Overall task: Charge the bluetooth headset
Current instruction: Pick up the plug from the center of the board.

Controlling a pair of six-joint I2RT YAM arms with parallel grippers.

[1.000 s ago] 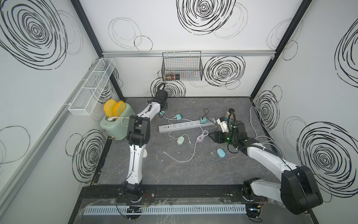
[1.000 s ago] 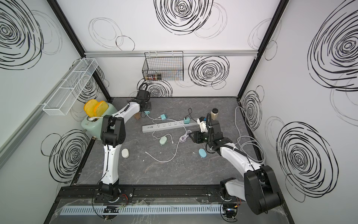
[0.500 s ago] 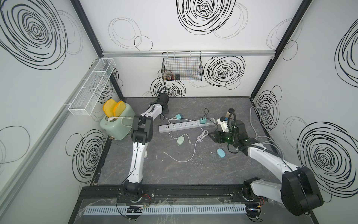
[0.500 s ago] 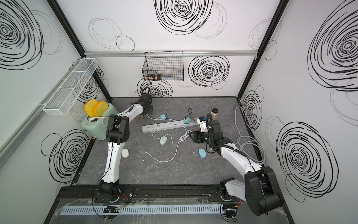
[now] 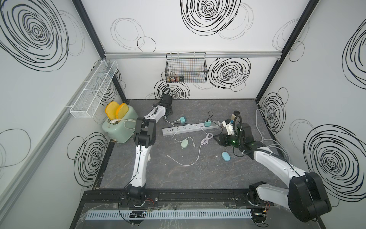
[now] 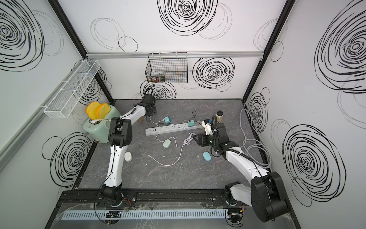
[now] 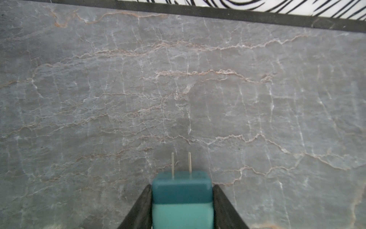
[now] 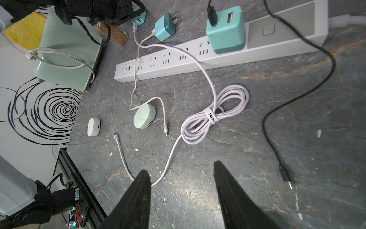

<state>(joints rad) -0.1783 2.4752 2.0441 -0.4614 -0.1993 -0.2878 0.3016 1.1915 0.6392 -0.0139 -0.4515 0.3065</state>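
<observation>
**Left clamped on teal charger, right open over the cables**

Left gripper (image 7: 182,187): a teal charger (image 7: 181,210) is clamped between the left fingers (image 7: 139,212). It is touched on both sides, and its two prongs point straight ahead past the fingertips. Only bare grey table (image 7: 178,89) is seen ahead of them, up to the wall edge.

A lilac cable is plugged into that charger. A thin white cable is laid across the power strip (image 8: 178,63) and curved past the green case (image 8: 144,117). Its free plug lies just beside the case and is not inserted.

Right gripper (image 8: 181,167): the right fingers (image 8: 136,198) are spread wide above the table, with nothing between them.

- A slack run of the lilac cable (image 8: 212,117) passes just ahead of the fingertips, and its tied coil lies farther ahead.
- The green case is ahead of the fingertips, well apart from them.
- The white case (image 8: 93,126) is farther out to the same side, near the table edge.
- The blue case (image 5: 225,156) sits behind the fingertips, beside the right arm.

Which case is the target cannot be told.

Beyond the strip, a loose charger (image 8: 164,26) lies on the table with the thin white cable attached. A plugged-in charger (image 8: 225,33) is seated in the strip. Its black cable (image 8: 263,125) ends free on the table, off to the fingers' other side.
</observation>
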